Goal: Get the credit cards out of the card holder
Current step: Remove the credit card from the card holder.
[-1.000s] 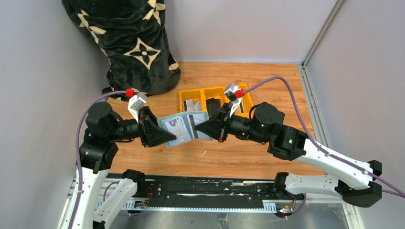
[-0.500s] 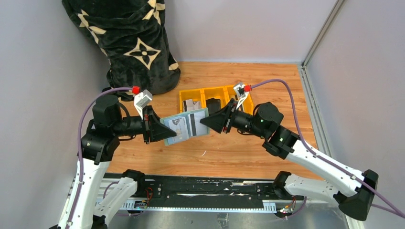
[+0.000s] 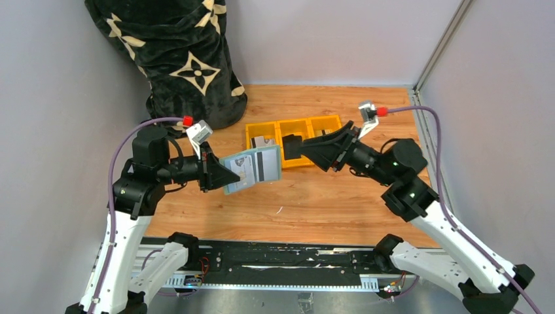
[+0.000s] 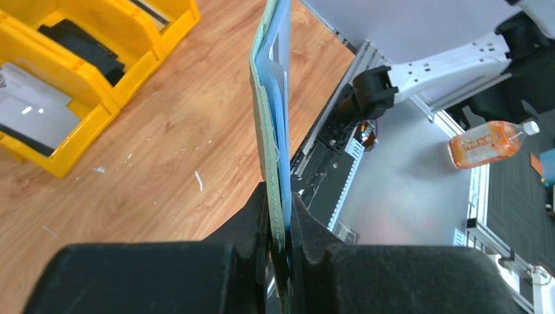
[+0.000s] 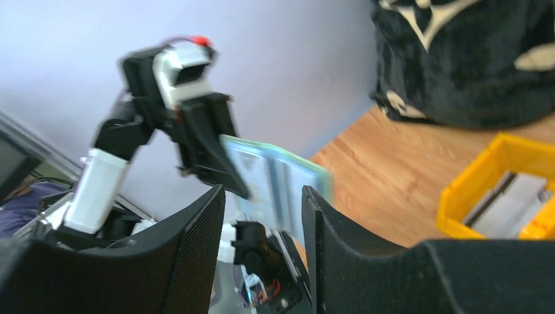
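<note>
The sage-green card holder (image 3: 252, 169) hangs open above the table, pinched at its left edge by my left gripper (image 3: 224, 176), which is shut on it. Its clear sleeves face up and show credit cards (image 3: 262, 166), one with a dark stripe. In the left wrist view the card holder (image 4: 269, 124) stands edge-on between the jaws of the left gripper (image 4: 280, 219). My right gripper (image 3: 294, 149) hovers open over the yellow tray, apart from the holder. From the right wrist, the card holder (image 5: 278, 180) shows past the open right gripper (image 5: 262, 219).
A yellow three-compartment tray (image 3: 252, 134) sits behind the holder, with a pale card (image 3: 264, 141) in its left bin and a black item (image 3: 291, 140) in the middle one. A black plush bag (image 3: 183, 59) stands at the back left. Walls close in on both sides.
My right gripper has let go of the card holder, opened, and pulled back to the right over the tray. My left gripper closed on the holder and now carries it alone.
</note>
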`<state>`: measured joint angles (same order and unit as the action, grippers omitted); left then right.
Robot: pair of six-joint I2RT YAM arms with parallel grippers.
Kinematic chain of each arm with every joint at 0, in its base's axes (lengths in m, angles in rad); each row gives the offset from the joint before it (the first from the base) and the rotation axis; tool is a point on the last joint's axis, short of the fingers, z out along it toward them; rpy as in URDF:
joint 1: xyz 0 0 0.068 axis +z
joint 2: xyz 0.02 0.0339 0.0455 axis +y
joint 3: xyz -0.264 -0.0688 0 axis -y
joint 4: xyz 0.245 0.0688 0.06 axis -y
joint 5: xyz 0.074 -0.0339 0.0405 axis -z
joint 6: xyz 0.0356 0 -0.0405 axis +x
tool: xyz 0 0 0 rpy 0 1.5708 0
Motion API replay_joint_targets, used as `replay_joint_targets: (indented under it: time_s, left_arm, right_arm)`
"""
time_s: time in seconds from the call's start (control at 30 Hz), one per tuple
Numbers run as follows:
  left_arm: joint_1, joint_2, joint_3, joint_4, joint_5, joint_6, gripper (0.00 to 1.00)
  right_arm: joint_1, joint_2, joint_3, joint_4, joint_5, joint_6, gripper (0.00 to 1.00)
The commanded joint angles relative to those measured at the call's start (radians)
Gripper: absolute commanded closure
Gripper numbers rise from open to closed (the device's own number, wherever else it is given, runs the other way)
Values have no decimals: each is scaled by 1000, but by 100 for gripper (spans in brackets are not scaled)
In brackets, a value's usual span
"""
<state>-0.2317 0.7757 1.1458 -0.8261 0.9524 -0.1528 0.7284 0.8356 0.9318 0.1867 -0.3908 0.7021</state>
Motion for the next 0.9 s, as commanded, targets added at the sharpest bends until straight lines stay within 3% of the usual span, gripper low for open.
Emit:
replay_joint_targets:
  time_s: [0.0, 0.33, 0.87]
  left_arm:
    - [0, 32, 14, -16, -77, -9, 100]
    - [0, 44, 32, -13, 25, -26, 100]
    - [0, 38, 38, 72, 185, -113, 100]
  right_arm:
    - [-2, -4, 23, 91, -59, 27, 50]
    - [125, 240, 49, 268, -327, 122, 51]
    - [149, 348, 2, 312, -375, 155, 51]
